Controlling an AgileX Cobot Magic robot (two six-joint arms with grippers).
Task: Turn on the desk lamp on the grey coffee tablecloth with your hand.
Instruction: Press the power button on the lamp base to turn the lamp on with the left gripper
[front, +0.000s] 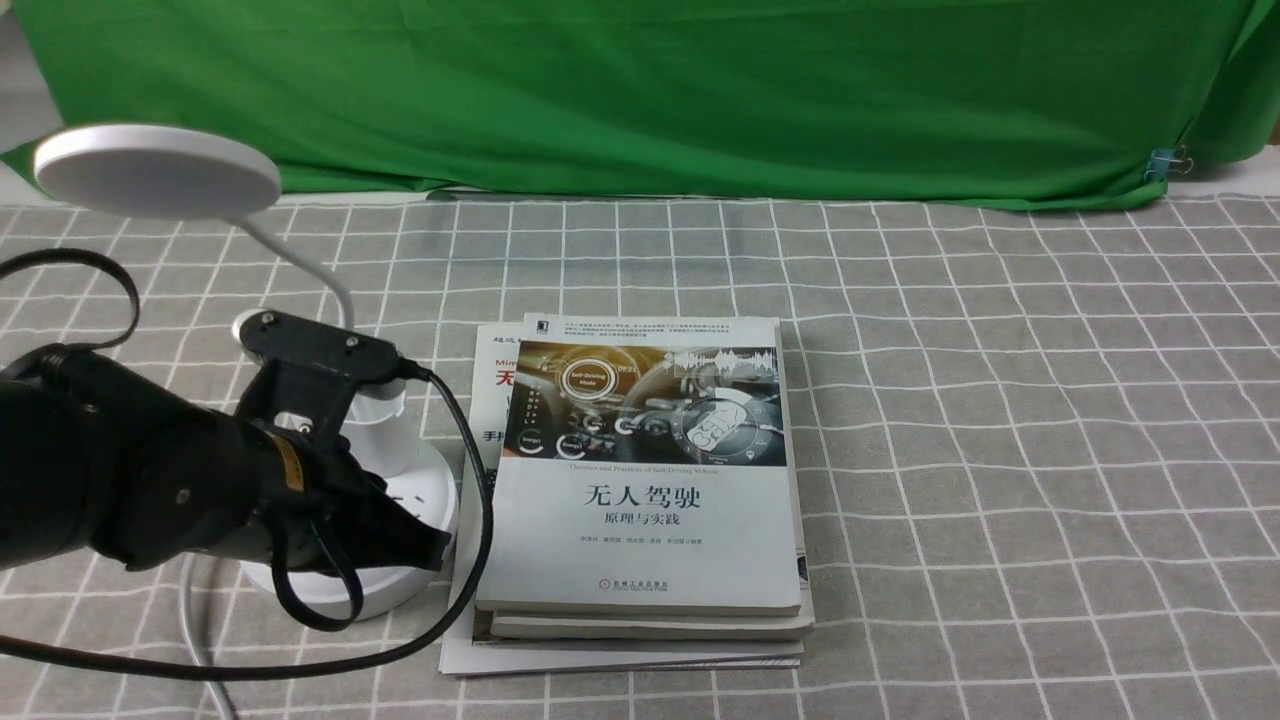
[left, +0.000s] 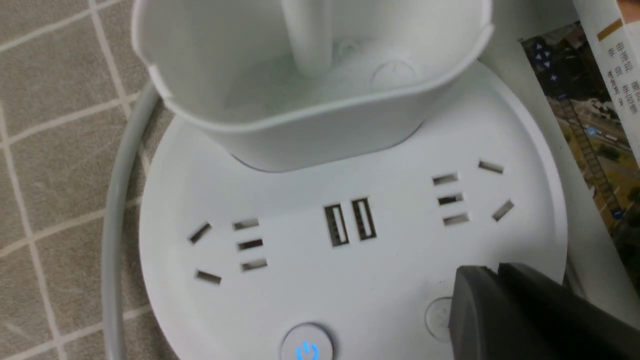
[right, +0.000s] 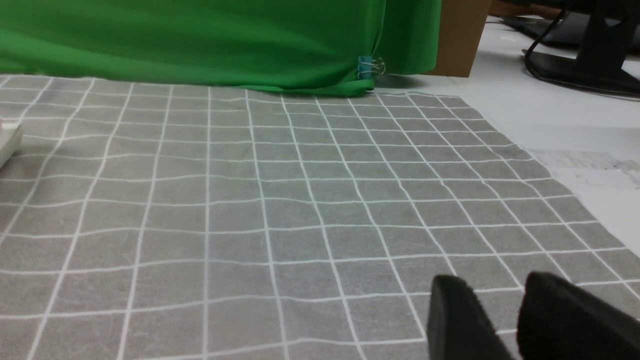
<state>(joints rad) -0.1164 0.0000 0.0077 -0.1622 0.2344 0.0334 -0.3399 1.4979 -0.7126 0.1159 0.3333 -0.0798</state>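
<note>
Lamp: the white plastic desk lamp with the flat round disc head (front: 155, 170) stands on the grey coffee tablecloth with thin white grid (front: 1000, 400), on your left side. Its round base is just beside the stack of white-covered books (front: 645, 480).
Left hand: the black left gripper (left: 480, 285) is clenched and grasps nothing. Its tips are over a plain round button (left: 436, 316) at the edge of the base. Whether they touch it, you cannot tell.
Why clenched: I judge the closed fingers give one blunt point for pressing.
Other button: a round button with a glowing blue power sign (left: 307, 348) is near; do not mix them.
Pen cup: the white cup (left: 310, 125) holds only the lamp's thin neck (left: 310, 40).
Right hand: the black right gripper (right: 500, 325) hangs low over bare cloth, well apart from the lamp, fingers a little parted and holding nothing. Probably it is parked out of the way.
</note>
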